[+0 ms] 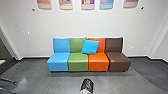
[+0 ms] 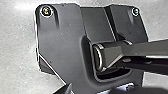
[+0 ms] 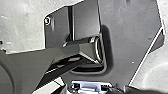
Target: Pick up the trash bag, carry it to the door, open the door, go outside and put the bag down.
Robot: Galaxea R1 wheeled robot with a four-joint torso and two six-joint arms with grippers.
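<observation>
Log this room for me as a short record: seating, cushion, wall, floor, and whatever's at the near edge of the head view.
Seating: four seats in a row, blue, green, orange and brown, left to right
Cushion: bright blue, tilted, across the green and orange backrests
Wall: white, with colourful pictures above the seats
Floor: grey
Near edge: dark, shiny object, cut off; identity unclear
</observation>
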